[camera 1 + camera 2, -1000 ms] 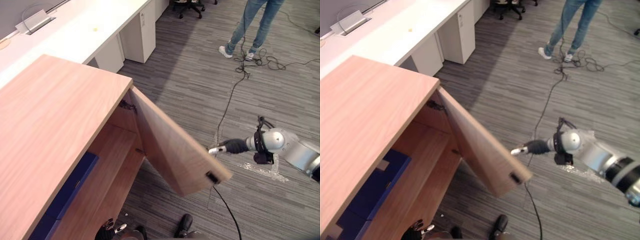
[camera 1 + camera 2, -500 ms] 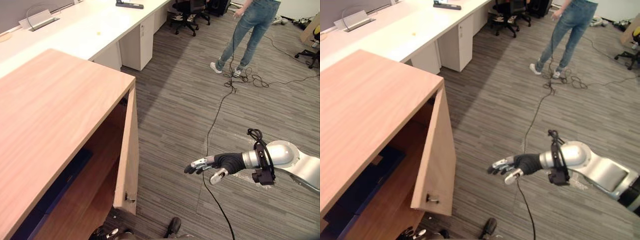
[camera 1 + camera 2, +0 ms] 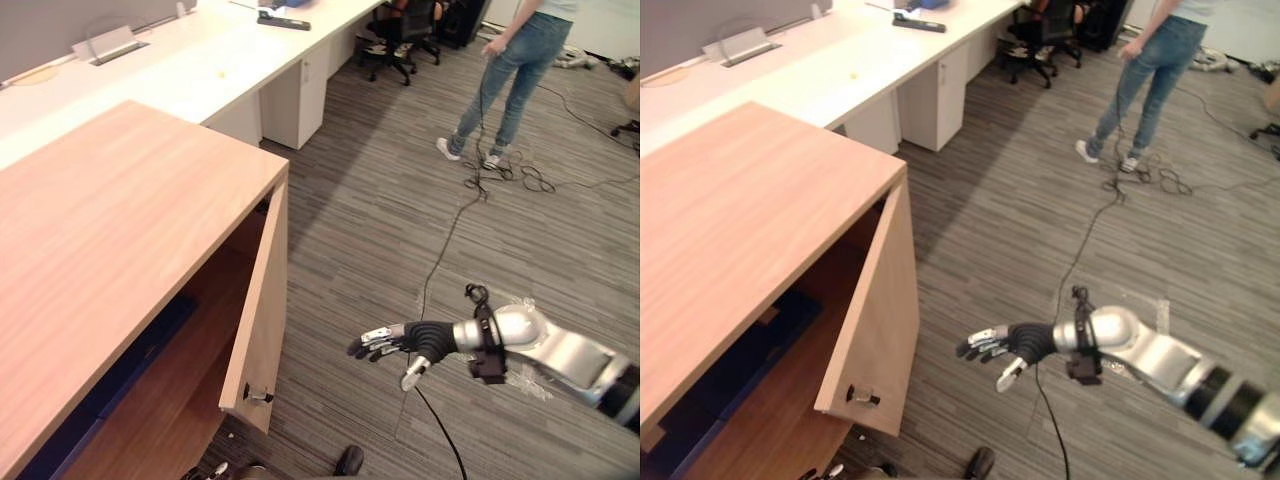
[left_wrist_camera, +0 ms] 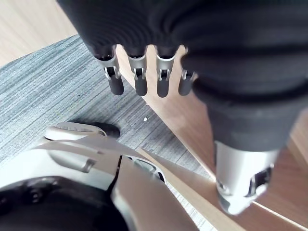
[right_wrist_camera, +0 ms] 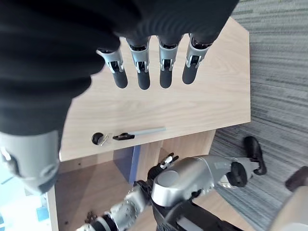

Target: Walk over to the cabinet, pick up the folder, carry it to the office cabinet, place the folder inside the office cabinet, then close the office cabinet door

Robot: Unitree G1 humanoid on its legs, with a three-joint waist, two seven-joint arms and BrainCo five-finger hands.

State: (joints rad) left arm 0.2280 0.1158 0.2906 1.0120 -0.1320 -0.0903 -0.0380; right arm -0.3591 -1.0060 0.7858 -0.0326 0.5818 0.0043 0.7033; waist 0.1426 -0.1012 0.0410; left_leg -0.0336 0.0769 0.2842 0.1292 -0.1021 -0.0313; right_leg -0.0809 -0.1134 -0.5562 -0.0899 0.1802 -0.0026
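The office cabinet [image 3: 120,230] is light wood and stands at the left. Its door [image 3: 262,310] hangs partly ajar, a small dark knob [image 3: 257,394] near its lower edge. Inside, on the shelf, lies the dark blue folder [image 3: 125,375], mostly hidden by the cabinet top. My right hand [image 3: 385,342] reaches toward the door with straight fingers, open, a short way from the door's edge and not touching it. In its wrist view the door face [image 5: 192,96] and knob [image 5: 98,138] lie past the fingers. My left hand [image 4: 140,84] hangs low by the cabinet's base, open and holding nothing.
A long white desk [image 3: 200,70] with a white drawer unit [image 3: 295,95] runs behind the cabinet. A person [image 3: 500,90] stands on the grey carpet at the back right, near a black office chair [image 3: 400,40]. Carpet stretches between the door and my right arm.
The door has swung from wide open to partly open. My right hand has come off its edge and now hovers apart from it. The camera has shifted.
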